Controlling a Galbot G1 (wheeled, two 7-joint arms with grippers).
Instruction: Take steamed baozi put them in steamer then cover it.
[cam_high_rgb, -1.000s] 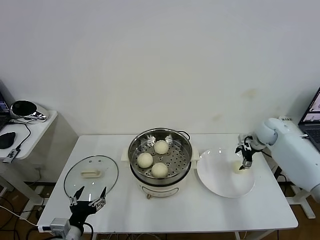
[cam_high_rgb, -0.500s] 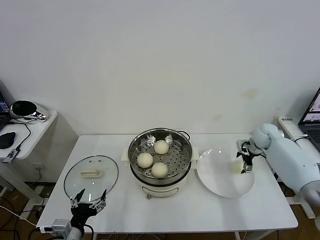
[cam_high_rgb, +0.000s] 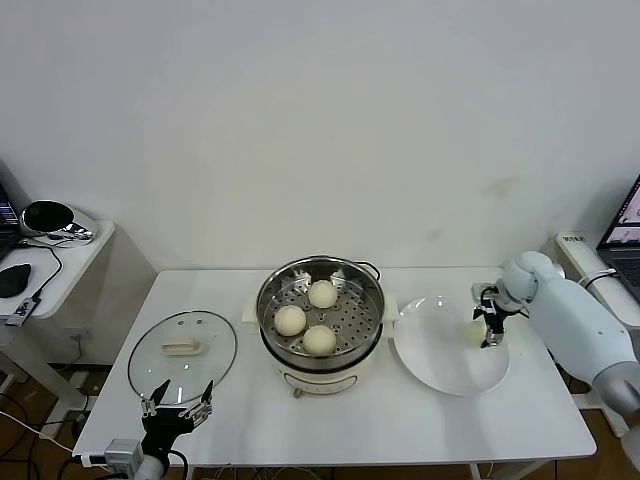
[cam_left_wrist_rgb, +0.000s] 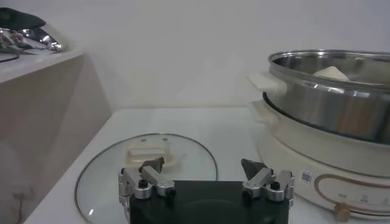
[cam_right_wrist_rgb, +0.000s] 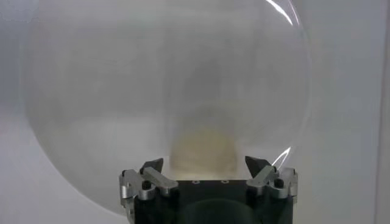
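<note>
1. Three baozi (cam_high_rgb: 319, 339) sit on the tray inside the steamer (cam_high_rgb: 320, 325).
2. A fourth bun (cam_right_wrist_rgb: 203, 152) lies on the plate (cam_high_rgb: 440, 370), between the right gripper's (cam_right_wrist_rgb: 205, 165) parted jaws, not clamped.
3. The left gripper (cam_left_wrist_rgb: 203, 166) hangs near the lid (cam_high_rgb: 182, 350), jaws wide apart.
</note>
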